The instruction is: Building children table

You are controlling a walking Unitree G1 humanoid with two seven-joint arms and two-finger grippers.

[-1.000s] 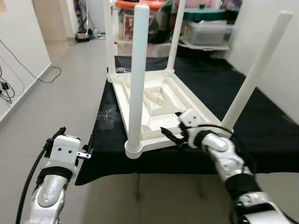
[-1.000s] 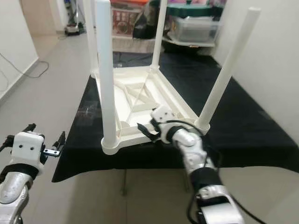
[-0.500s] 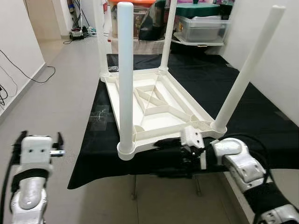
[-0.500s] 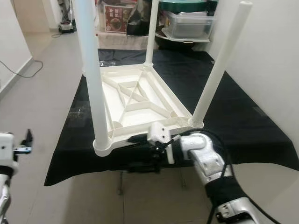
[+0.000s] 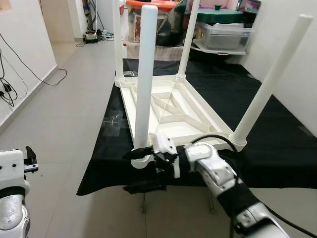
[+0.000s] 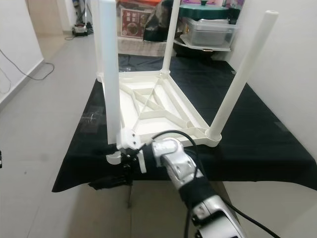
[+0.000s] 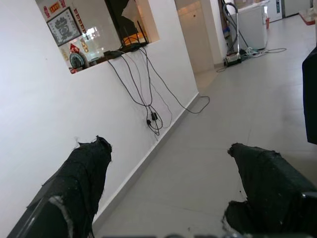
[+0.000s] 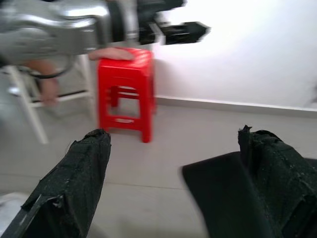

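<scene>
A white children's table [image 5: 163, 119] lies upside down on a black-covered bench [image 5: 282, 134], with its legs pointing up. My right gripper [image 5: 141, 168] hangs open at the near left corner, beside the base of the front left leg [image 5: 143, 74]. One finger is by the leg socket and the other is lower, in front of the cloth edge. The right wrist view shows both fingers [image 8: 74, 183] spread, with a corner of black cloth between them. My left gripper [image 5: 30, 161] is low at the far left over the floor, and its fingers [image 7: 74, 183] are wide apart and hold nothing.
Plastic storage boxes [image 5: 223, 34] stand behind the bench. Cables [image 5: 7, 84] hang along the left wall. A red stool [image 8: 126, 89] with what looks like a person's hand on it stands by a wall. Open tiled floor [image 5: 69, 99] lies to the left of the bench.
My right gripper has slid left along the table's near edge, from near the front right leg to the front left leg. The left arm has moved further left. The camera has shifted.
</scene>
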